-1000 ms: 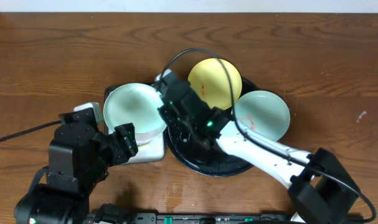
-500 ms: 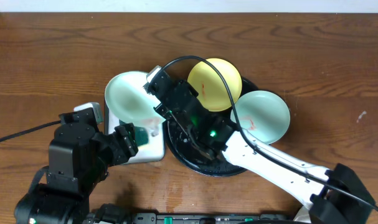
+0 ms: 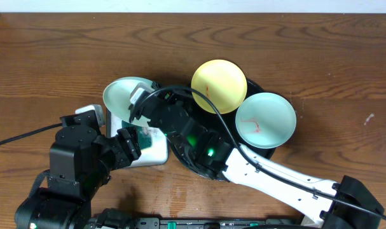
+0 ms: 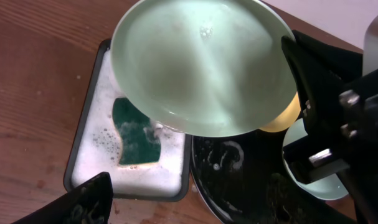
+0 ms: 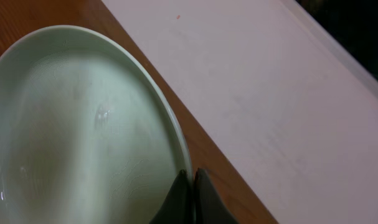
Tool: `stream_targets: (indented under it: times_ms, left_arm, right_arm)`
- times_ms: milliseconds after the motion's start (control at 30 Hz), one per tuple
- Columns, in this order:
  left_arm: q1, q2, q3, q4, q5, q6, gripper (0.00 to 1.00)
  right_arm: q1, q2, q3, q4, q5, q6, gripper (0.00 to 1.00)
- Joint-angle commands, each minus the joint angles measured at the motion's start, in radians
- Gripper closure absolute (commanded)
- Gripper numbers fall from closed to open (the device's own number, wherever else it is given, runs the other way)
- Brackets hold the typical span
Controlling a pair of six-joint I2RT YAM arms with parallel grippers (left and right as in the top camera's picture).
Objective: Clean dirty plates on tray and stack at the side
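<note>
My right gripper [image 5: 190, 180] is shut on the rim of a wet pale mint plate [image 5: 83, 124]. It holds the plate [image 3: 124, 95] tilted above the white soapy tray. This held plate [image 4: 201, 62] shows no red smears. A pale yellow plate [image 3: 219, 86] with a faint red smear and a second mint plate [image 3: 265, 119] with red smears lie on the black round tray [image 3: 199, 170]. My left gripper [image 3: 130, 143] stands open at the white tray's near edge, with nothing between its fingers [image 4: 76, 202].
A white rectangular tray [image 4: 95, 168] with a black rim holds foam and a green sponge [image 4: 136, 137], left of the black tray [image 4: 238, 180]. The right arm [image 3: 256, 168] stretches across the black tray. Bare wood table [image 3: 53, 63] lies to the left and behind.
The right arm has lifted the mint plate higher over the white tray. The left gripper has stayed in place, open.
</note>
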Motion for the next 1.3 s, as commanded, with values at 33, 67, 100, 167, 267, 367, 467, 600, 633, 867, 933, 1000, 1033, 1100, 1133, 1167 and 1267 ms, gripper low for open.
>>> stream_targets:
  times_ms: [33,67,100,167,267,367,467,600,633,867,933,1000,1033,1100,1133,1167,1267]
  left_arm:
    - [0.006,0.000,0.013,-0.002,0.010,0.005,0.20]
    - [0.006,0.000,0.013,-0.002,0.010,0.005,0.20]
    - [0.006,0.000,0.013,-0.002,0.010,0.005,0.21]
    - [0.006,0.000,0.013,-0.002,0.010,0.005,0.20]
    - [0.006,0.000,0.013,-0.002,0.010,0.005,0.21]
    - [0.006,0.000,0.013,-0.002,0.010,0.005,0.20]
    - [0.006,0.000,0.013,-0.002,0.010,0.005,0.20]
    - [0.006,0.000,0.013,-0.002,0.010,0.005,0.20]
    - [0.006,0.000,0.013,-0.002,0.010,0.005,0.20]
    - [0.006,0.000,0.013,-0.002,0.010,0.005,0.20]
    - [0.006,0.000,0.013,-0.002,0.010,0.005,0.20]
    - [0.006,0.000,0.013,-0.002,0.010,0.005,0.20]
    - [0.006,0.000,0.013,-0.002,0.010,0.005,0.20]
    - [0.006,0.000,0.013,-0.002,0.010,0.005,0.20]
    - [0.006,0.000,0.013,-0.002,0.010,0.005,0.20]
    - [0.006,0.000,0.013,-0.002,0.010,0.005,0.20]
    - [0.006,0.000,0.013,-0.002,0.010,0.005,0.20]
  right_arm:
    - [0.006,-0.029,0.015,0.018,0.071,-0.037,0.99]
    - [0.006,-0.029,0.015,0.024,0.071,-0.037,0.99]
    - [0.006,-0.029,0.015,0.028,0.071,-0.037,0.99]
    - [0.006,-0.029,0.015,0.030,0.071,-0.037,0.99]
    - [0.006,-0.029,0.015,0.030,0.071,-0.037,0.99]
    - [0.006,-0.029,0.015,0.034,0.071,-0.037,0.99]
    - [0.006,-0.029,0.015,0.035,0.071,-0.056,0.99]
    - [0.006,-0.029,0.015,0.038,0.071,-0.076,0.99]
    - [0.006,-0.029,0.015,0.038,0.071,-0.078,0.99]
    - [0.007,-0.029,0.015,0.045,0.071,-0.077,0.99]
    - [0.007,-0.029,0.015,0.045,0.068,-0.069,0.99]
    - [0.008,-0.029,0.015,0.022,0.052,-0.066,0.99]
    - [0.008,-0.029,0.015,0.016,0.058,-0.107,0.99]
    - [-0.004,-0.029,0.015,0.048,0.124,-0.133,0.99]
    - [-0.009,-0.029,0.015,0.057,0.125,-0.083,0.99]
    - [-0.009,-0.029,0.015,0.048,0.088,-0.059,0.99]
    - [-0.003,-0.028,0.015,0.025,0.090,-0.151,0.99]
